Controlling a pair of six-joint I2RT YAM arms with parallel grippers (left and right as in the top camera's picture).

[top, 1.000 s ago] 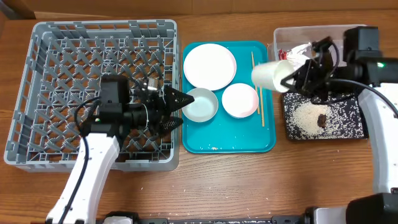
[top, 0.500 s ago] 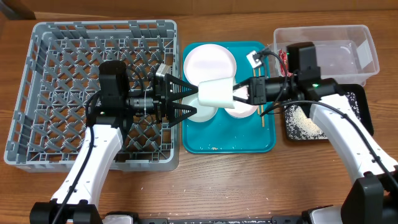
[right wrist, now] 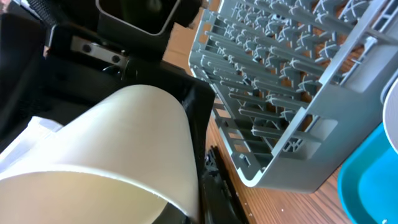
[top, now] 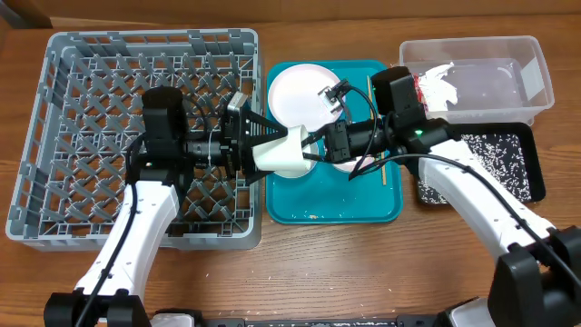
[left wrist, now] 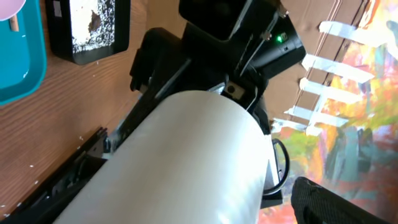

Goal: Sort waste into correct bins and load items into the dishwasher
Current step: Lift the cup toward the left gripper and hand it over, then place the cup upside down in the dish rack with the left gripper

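Over teal tray (top: pixel 313 207), cup (top: pixel 287 154), left gripper (top: pixel 266 150) grip unclear

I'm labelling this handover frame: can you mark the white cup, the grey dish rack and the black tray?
white cup (top: pixel 283 154): overhead view, middle of its side wall.
grey dish rack (top: pixel 136 38): overhead view, far rim.
black tray (top: pixel 535 173): overhead view, right-hand rim.

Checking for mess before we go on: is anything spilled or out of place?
A few loose rice grains lie near the teal tray's front edge, outside the black tray that holds the rest. The white cup is sideways only because the right fingers hold it.
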